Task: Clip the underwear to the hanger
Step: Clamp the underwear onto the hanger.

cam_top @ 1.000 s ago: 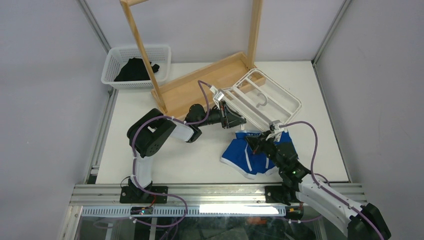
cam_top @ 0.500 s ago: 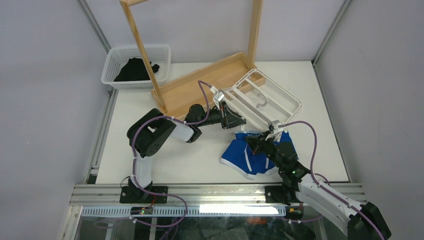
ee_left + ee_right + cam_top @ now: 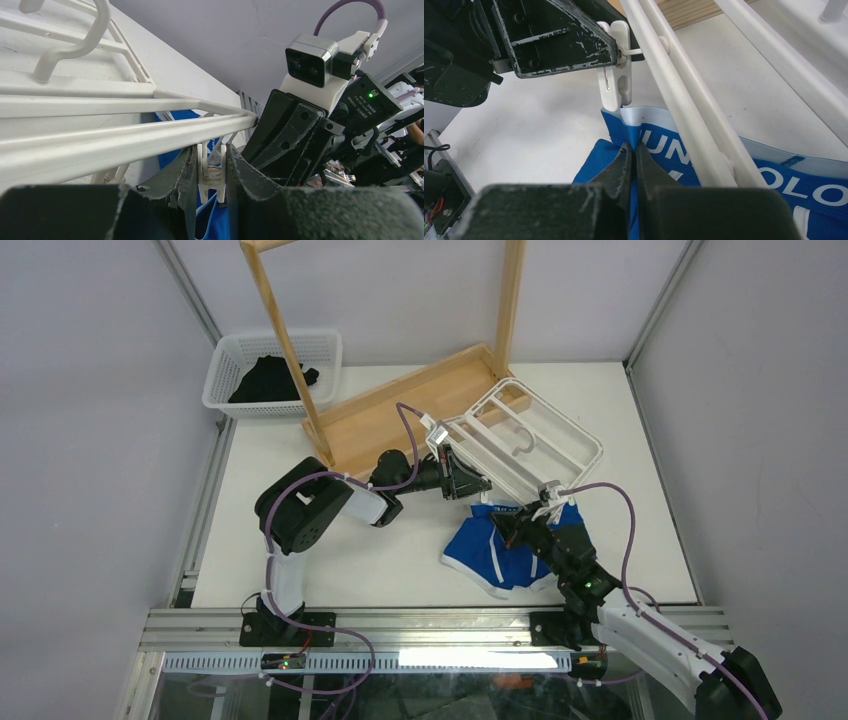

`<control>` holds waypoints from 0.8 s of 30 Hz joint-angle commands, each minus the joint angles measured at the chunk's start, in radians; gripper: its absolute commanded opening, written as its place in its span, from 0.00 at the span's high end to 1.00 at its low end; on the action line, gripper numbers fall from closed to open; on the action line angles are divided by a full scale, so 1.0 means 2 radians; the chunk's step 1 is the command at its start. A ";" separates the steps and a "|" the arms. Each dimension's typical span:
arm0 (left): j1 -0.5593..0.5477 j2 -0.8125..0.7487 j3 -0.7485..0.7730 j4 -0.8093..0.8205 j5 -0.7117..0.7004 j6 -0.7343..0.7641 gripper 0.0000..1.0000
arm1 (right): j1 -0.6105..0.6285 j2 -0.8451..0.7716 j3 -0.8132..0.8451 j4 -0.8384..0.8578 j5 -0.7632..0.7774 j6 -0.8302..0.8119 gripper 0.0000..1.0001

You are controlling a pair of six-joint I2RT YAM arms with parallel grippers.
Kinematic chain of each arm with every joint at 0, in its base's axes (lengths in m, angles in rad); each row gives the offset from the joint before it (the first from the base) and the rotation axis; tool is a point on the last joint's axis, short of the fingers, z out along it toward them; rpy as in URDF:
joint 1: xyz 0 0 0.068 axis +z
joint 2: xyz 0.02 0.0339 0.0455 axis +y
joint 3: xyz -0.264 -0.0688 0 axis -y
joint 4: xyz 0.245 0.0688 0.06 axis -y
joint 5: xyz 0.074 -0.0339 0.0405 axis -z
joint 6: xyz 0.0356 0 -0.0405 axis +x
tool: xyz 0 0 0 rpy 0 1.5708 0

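Observation:
The white hanger lies tilted on the table, its near edge lifted. My left gripper is shut on one of its small dangling clips, squeezing the clip's upper end so its lower tips stand apart. The blue underwear lies below the hanger. My right gripper is shut on the waistband of the underwear, holding the white-trimmed edge up right under the clip. The fabric edge touches the clip's lower tips. In the top view the left gripper and right gripper sit close together.
A tall wooden rack stands behind the hanger, its base under the hanger's far corner. A white basket holding a black garment sits at the back left. The table's right edge is close to the hanger.

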 commanded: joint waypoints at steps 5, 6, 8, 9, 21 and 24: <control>-0.006 0.001 0.005 0.056 0.011 0.000 1.00 | -0.001 -0.009 0.010 0.032 -0.012 -0.004 1.00; -0.006 0.001 0.005 0.056 0.011 0.000 1.00 | -0.001 -0.009 0.009 0.032 -0.014 -0.003 1.00; -0.006 0.000 0.005 0.057 0.011 -0.001 1.00 | -0.001 -0.010 0.008 0.032 -0.017 -0.004 1.00; -0.006 -0.001 0.005 0.058 0.011 -0.002 1.00 | -0.001 -0.010 0.008 0.031 -0.018 -0.005 1.00; -0.006 -0.004 0.007 0.070 0.011 -0.011 1.00 | -0.001 -0.013 0.006 0.025 -0.029 -0.004 1.00; -0.006 -0.003 0.007 0.070 0.011 -0.012 1.00 | -0.001 -0.014 0.006 0.024 -0.029 -0.004 1.00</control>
